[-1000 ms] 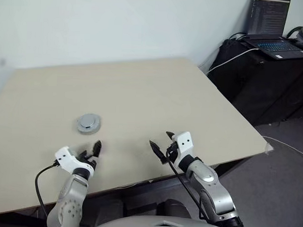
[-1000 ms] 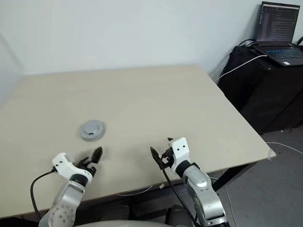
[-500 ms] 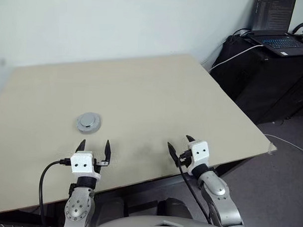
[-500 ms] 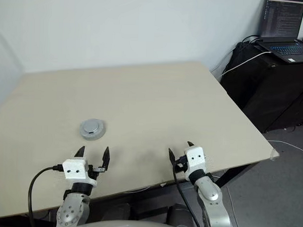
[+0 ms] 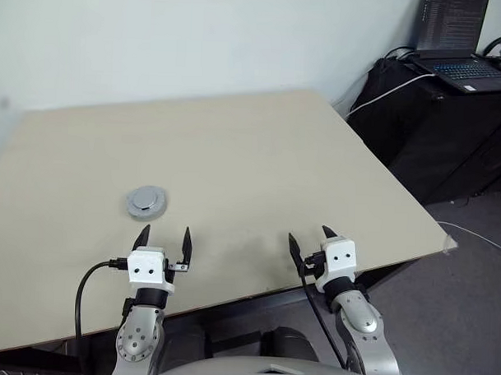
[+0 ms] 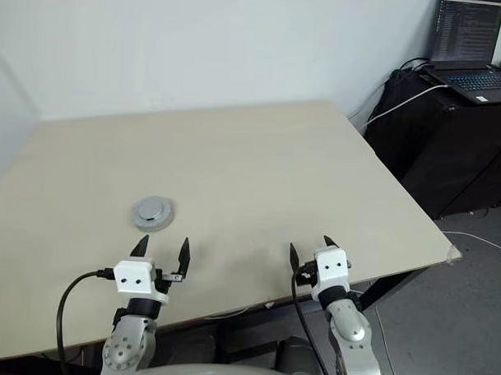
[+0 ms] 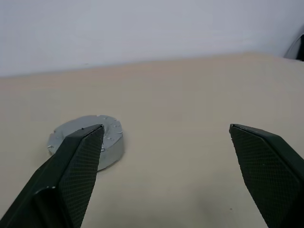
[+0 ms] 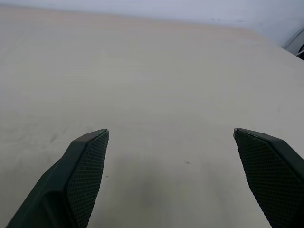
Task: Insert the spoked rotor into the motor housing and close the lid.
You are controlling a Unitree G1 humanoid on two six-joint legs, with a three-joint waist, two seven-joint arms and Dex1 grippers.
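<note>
A silver-grey round motor housing with a central bump lies flat on the beige table (image 5: 252, 146), left of the middle. Its lid is closed, and the spoked rotor is hidden from view. My left gripper (image 5: 165, 231) hovers open just short of the housing, near the table's front edge, with nothing between its fingers. In the left wrist view the housing (image 7: 112, 138) sits ahead, partly behind one of the fingers (image 7: 76, 161). My right gripper (image 5: 308, 235) stands open over bare table at the front right, holding nothing.
The table's right edge and front right corner (image 5: 443, 242) lie close to the right arm. Beyond it, at the far right, stands a black stand (image 5: 438, 120) with an open laptop (image 5: 460, 67) and cables. A pale wall runs behind the table.
The left gripper rose, rolled upright and shifted right, now pointing level toward the housing. The right gripper moved to the right and straightened. The housing stayed put.
</note>
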